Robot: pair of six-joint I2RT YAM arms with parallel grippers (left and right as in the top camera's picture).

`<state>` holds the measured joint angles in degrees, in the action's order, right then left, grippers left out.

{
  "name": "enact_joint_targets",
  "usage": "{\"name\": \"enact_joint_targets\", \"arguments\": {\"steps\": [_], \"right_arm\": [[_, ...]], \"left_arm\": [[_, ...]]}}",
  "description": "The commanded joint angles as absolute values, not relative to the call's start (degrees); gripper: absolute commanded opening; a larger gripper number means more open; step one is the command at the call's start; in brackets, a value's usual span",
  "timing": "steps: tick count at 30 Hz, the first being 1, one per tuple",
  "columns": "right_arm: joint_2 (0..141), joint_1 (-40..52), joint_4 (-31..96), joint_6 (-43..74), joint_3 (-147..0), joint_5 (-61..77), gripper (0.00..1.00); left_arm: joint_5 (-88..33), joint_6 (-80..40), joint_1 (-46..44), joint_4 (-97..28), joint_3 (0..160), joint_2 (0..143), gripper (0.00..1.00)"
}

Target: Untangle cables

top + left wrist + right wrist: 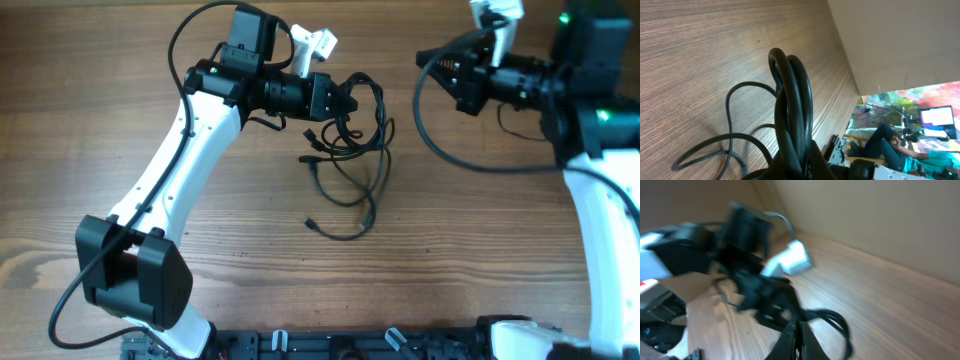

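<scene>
Overhead, the left pincer (pixel 345 100) is clamping the tangled cables (pixel 340 135), with loose loops hanging above the desk (pixel 480 250). Blur is smearing the right wrist view, so I cannot tell the right pincer (pixel 460 85) spread.

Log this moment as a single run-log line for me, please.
left jaws: shut on cables | right jaws: away from cables, open or shut unclear | cables: loose loops hang above table | task: not yet untangled
</scene>
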<state>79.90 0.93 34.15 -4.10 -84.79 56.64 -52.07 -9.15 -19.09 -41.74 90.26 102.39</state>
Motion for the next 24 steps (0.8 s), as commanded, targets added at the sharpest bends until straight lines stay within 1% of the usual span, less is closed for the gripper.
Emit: {"name": "enact_joint_targets", "arguments": {"steps": [1,4,6,7,9,12,14,16,18,24], "right_arm": [[77.52,1.15,33.71,0.6,-85.49,59.7,0.04],[77.8,1.15,36.01,1.78,-85.47,55.31,0.04],[78.06,1.15,38.26,4.58,-85.47,50.46,0.06],[78.26,1.15,39.29,5.13,-85.47,48.93,0.09],[78.43,1.15,41.87,5.13,-85.47,47.0,0.2],[78.43,1.15,45.28,6.04,-85.47,43.0,0.24],[78.5,1.15,48.01,9.21,-85.47,36.21,0.24],[78.54,1.15,49.54,10.52,-85.47,32.64,0.25],[78.54,1.15,49.93,10.68,-85.47,31.2,0.27],[79.68,1.17,49.32,10.46,-85.47,31.88,0.33]], "left_arm": [[-51.33,-9.5,-20.51,-41.54,90.43,102.02,0.04],[-51.42,-8.88,-21.71,-40.71,90.43,102.02,0.04],[-54.72,-3.7,-22.02,-39.53,90.43,102.0,0.04],[-57.23,-1.76,-22.02,-38.59,90.43,102.0,0.04],[-63.05,1.43,-21.85,-35.09,90.43,102.0,0.04],[-64.77,1.72,-21.61,-29.3,90.43,102.0,0.04],[-65.67,1.34,-21.39,-24.84,90.45,101.95,0.04],[-67.81,-0.51,-20.95,-20.71,90.45,101.91,0.04],[-70.41,-5.52,-19.94,-14.87,90.45,101.91,0.04],[-73.67,-18.41,-18.13,-6.09,90.45,101.91,0.04]]}}
